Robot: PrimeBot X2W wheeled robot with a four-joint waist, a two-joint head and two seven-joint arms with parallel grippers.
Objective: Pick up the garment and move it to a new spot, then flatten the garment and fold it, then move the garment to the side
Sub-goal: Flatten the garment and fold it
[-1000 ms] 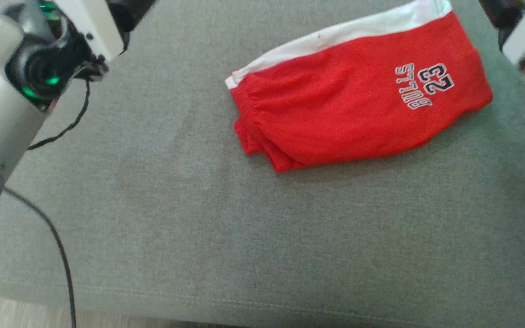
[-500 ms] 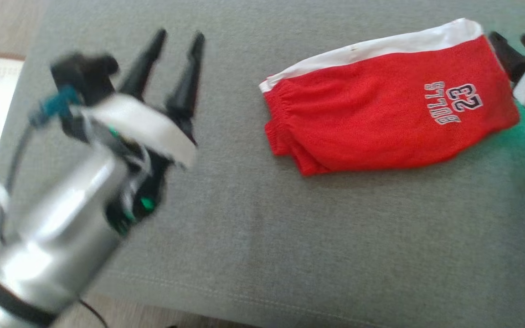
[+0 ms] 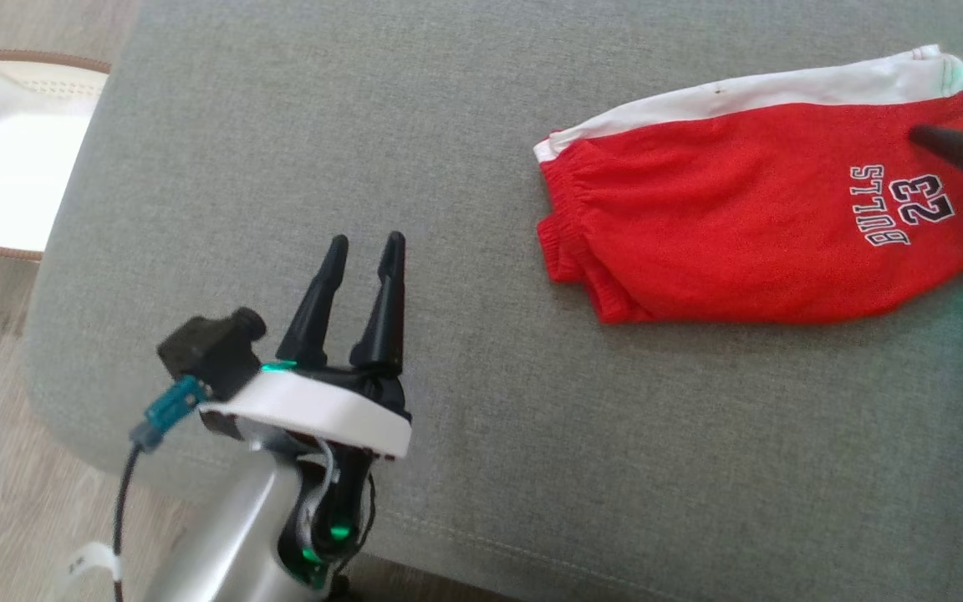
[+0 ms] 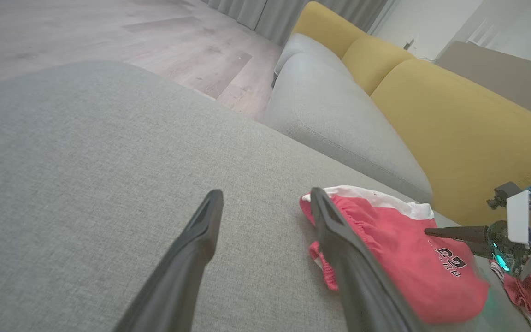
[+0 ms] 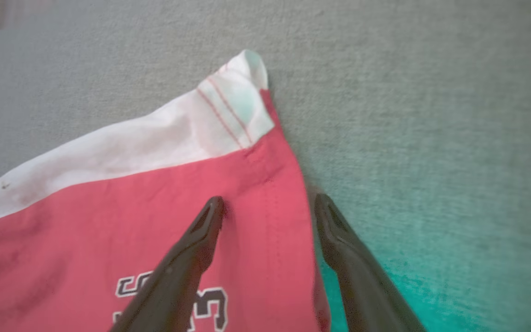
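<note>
Red knit shorts (image 3: 749, 226), white band, "BULLS 23" print, two o'clock on grey woven cushion (image 3: 532, 435), left gripper (image 3: 366, 241) and right gripper (image 5: 269, 199) jaws apart

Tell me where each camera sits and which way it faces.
Head: high, facing down on the grey cushion and red shorts; left gripper at lower left.
Left wrist: low over the cushion, facing across toward a yellow sofa; its own two fingers.
Right wrist: close above the shorts' corner; right gripper open, straddling their edge.
Shared: all three see the shorts.

Left gripper (image 3: 366, 241) points forward and right gripper (image 5: 269, 202) mostly down — jaws of both spread wide.
</note>
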